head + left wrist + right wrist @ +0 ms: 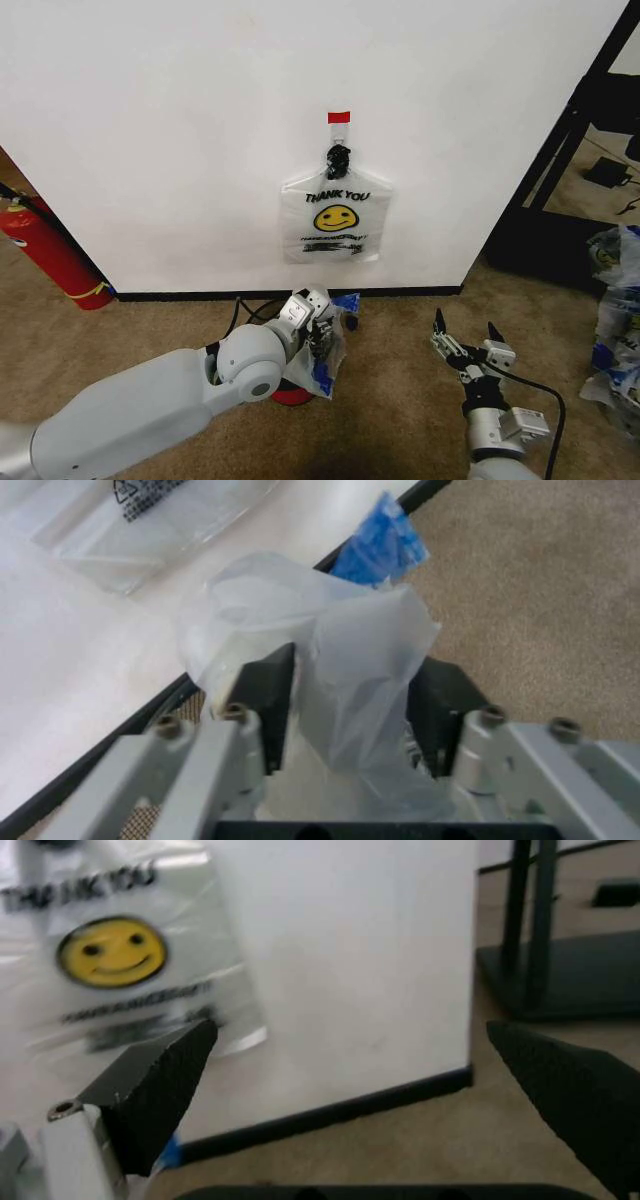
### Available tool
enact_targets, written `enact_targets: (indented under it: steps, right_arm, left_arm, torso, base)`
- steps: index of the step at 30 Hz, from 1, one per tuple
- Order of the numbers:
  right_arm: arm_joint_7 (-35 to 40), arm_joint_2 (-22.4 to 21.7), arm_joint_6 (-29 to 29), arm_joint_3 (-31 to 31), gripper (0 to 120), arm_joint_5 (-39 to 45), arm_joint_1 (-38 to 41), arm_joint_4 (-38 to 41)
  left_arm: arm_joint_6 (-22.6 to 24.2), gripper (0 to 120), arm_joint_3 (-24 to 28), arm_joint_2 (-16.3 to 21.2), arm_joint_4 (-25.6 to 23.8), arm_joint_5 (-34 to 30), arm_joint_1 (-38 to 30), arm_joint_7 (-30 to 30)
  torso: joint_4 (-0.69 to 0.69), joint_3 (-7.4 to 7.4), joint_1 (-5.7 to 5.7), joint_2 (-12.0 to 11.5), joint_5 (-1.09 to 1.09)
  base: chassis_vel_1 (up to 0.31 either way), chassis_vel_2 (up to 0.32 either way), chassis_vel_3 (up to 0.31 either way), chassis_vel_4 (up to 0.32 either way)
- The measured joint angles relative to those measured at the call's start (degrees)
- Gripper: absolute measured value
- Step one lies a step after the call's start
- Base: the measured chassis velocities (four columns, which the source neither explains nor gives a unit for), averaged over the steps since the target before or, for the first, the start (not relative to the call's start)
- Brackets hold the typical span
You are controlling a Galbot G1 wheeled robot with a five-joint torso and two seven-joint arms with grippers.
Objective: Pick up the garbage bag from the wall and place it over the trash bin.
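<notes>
My left gripper [325, 345] is closing on the garbage bag [335, 350], a crumpled translucent bag with blue marks, low over the carpet near the baseboard. The left wrist view shows the garbage bag [350, 630] bunched between the two dark pads of the left gripper [350, 682]. Under my left arm sits the trash bin [292, 396], mostly hidden, with its red bottom band showing. Another flat smiley bag [335, 220] hangs from a black hook on the white wall [150, 150]. To the right, my right gripper [465, 330] stands open above the carpet and holds nothing.
A red fire extinguisher [50, 255] leans at the wall's left end. A black stand [560, 200] rises right of the wall's corner. More plastic bags [620, 300] lie at the far right. Brown carpet spreads between the two arms.
</notes>
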Motion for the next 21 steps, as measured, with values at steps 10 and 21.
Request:
enact_targets:
  steps: [10,21]
  right_arm:
    - [-8.3,-10.7,-6.0,-7.0,100,1.3,4.8,-2.1]
    - [-7.2,-13.6,-13.5,-15.6,100,10.2,15.8,-7.9]
  left_arm:
    - [0.0,0,-0.2,-0.6,0.0,-0.8,-0.8,-0.6]
    - [-0.1,0,6.0,-4.5,3.9,-2.5,-8.3,-0.5]
  torso:
    - [0.02,0.00,0.00,0.0,0.01]
    - [-0.01,0.00,0.00,0.0,0.01]
  base:
    - [0.000,0.000,0.000,0.000]
    - [0.000,0.000,0.000,0.000]
